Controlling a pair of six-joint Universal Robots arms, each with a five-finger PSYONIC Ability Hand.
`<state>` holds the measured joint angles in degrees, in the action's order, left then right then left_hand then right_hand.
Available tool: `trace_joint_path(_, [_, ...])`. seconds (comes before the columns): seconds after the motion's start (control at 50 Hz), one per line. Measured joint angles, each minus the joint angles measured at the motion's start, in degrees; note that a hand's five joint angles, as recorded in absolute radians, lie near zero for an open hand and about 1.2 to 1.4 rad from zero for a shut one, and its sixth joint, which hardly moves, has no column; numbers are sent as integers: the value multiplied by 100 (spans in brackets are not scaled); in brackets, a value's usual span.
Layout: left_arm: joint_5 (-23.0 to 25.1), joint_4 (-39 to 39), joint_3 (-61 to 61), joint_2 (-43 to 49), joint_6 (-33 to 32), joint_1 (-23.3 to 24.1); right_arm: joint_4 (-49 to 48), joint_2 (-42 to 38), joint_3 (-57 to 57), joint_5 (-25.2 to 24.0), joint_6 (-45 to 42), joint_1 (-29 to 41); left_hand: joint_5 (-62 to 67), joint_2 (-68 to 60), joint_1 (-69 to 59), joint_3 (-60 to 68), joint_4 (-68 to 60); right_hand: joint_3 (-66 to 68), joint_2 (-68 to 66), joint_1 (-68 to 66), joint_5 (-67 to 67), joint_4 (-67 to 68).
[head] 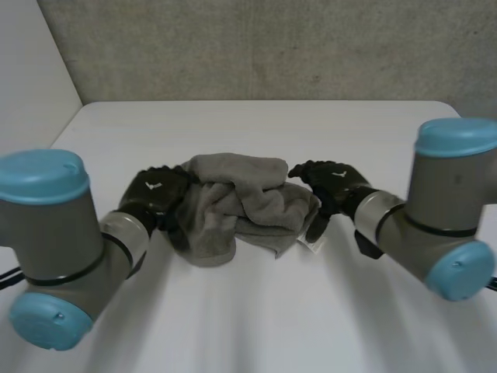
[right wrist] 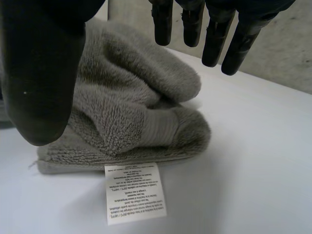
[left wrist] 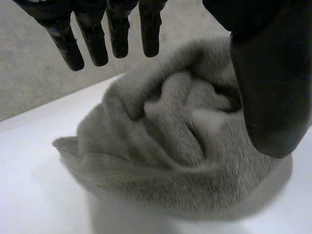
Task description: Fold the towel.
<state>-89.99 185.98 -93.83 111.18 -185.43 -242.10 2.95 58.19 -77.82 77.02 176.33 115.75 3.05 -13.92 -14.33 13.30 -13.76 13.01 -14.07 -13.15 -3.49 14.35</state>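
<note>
The towel [head: 237, 206] lies in a crumpled heap in the middle of the bench [head: 256, 311]. We judge it needs spreading flat first, with each hand seeking a corner rather than a loose fold. Our left hand [head: 155, 190] and right hand [head: 334, 183] flank the heap, fingers straight, holding nothing. A white label [right wrist: 134, 192] sticks out beside the right hand.
</note>
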Motion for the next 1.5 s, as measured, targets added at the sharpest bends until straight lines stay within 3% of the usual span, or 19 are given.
trace_joint_path(0.1, [48,167,53,480,-343,74,-304,-719,400,108,39,210,1,0,0,0,0,0,-103,-146,-132,0])
trace_joint_path(0.2, [48,290,190,879,-439,140,-352,-1169,672,230,114,329,644,-542,-528,0,0,0,-1957,-1952,-2004,0])
trace_joint_path(0.26, [48,377,289,1083,-445,176,-356,-1326,756,276,162,359,2102,-2112,-2049,0,0,0,-3559,-3521,-3534,0])
trace_joint_path(0.28, [45,400,348,1160,-442,196,-353,-1361,767,284,180,360,3423,-3496,-3322,0,0,0,-4149,-4150,-4250,0])
trace_joint_path(0.36, [34,387,505,1244,-425,270,-339,-1285,715,266,236,315,6037,-5979,-5754,0,0,0,-5490,-5478,-5970,0])
trace_joint_path(0.48, [34,186,518,646,-383,334,-300,-543,442,27,364,-71,6292,-6099,-6158,0,0,0,-5711,-5931,-6214,0])
trace_joint_path(0.6, [44,95,176,-486,-359,173,-124,422,408,-604,382,-979,6293,-6099,-6160,0,0,0,-5712,-5928,-6233,0])
trace_joint_path(0.76, [46,105,-231,-1053,-347,-206,636,172,1269,-1103,21,-1820,6298,-6094,-6164,0,0,0,-5767,-5989,-6257,0])
trace_joint_path(0.86, [41,161,-361,-723,-327,-283,1017,-552,1810,-758,-903,-1890,6299,-6099,-6164,0,0,0,-5455,-5475,-5446,0])
trace_joint_path(0.96, [33,216,-279,-268,-318,-283,1018,-874,1989,-234,-1453,-1749,6253,-6077,-6116,0,0,0,-2848,-2914,-2785,0])
trace_joint_path(1.08, [26,232,-71,2,-317,-294,804,-465,1573,-18,-1575,-1440,5664,-5609,-5495,0,0,0,-283,-454,-34,0])
trace_joint_path(1.18, [24,231,109,56,-324,-437,517,317,743,-69,-1572,-1298,4344,-4243,-4204,0,0,0,16,-50,2,0])
trace_joint_path(1.36, [25,305,557,361,-361,-860,233,1344,-746,-535,-1825,-1301,4023,-3976,-3927,0,0,0,16,-30,2,0])
trace_joint_path(1.5, [0,316,1182,1000,-379,-1177,168,1509,-1700,-814,-3027,-1384,3479,-3441,-3361,0,0,0,16,-28,2,0])
